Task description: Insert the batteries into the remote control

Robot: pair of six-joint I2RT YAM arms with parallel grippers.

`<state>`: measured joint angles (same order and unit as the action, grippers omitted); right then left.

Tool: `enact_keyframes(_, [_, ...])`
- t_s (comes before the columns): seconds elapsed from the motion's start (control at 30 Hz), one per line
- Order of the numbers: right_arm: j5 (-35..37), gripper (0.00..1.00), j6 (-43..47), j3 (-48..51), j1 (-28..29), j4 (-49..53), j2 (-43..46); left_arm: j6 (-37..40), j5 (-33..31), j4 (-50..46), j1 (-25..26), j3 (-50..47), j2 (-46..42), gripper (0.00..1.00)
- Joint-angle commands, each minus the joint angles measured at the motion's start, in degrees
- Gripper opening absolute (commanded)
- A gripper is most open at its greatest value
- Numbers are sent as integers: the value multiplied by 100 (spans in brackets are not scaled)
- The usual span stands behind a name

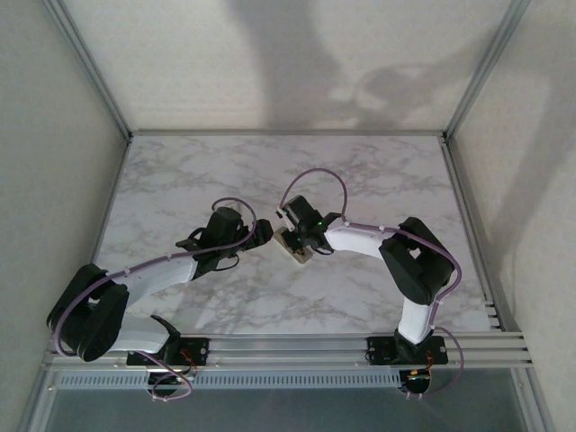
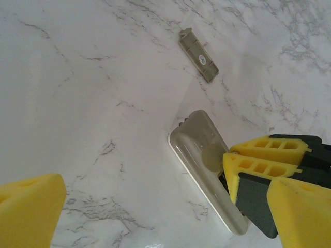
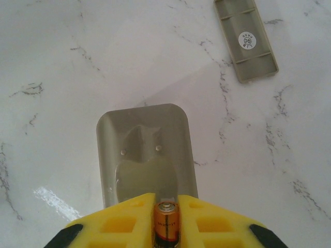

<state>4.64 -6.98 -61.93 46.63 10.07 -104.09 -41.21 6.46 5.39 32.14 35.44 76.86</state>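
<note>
Here right hand pinches a battery along the remote control (tip toward its rounded end); left hand gapes.

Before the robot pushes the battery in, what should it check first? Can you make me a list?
1. Battery held by the right gripper: ok, it is pinched between the yellow fingers.
2. Cover off the remote: ok, it lies apart on the table.
3. Remote flat, back side up: ok.
4. Left gripper steadying the remote: not ok, it is wide open and not gripping it.
5. Battery turned the right way for the slot: cannot tell, the right gripper hides the slot.
</note>
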Motion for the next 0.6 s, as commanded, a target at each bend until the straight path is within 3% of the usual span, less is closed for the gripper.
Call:
enact_keyframes(0.0, [-75, 21, 30, 66, 4, -77, 7, 27, -12, 68, -6, -47, -121, 100])
enact_keyframes(0.57, [-38, 39, -164, 377, -5, -108, 600, 25, -4, 93, -6, -57, -110, 100])
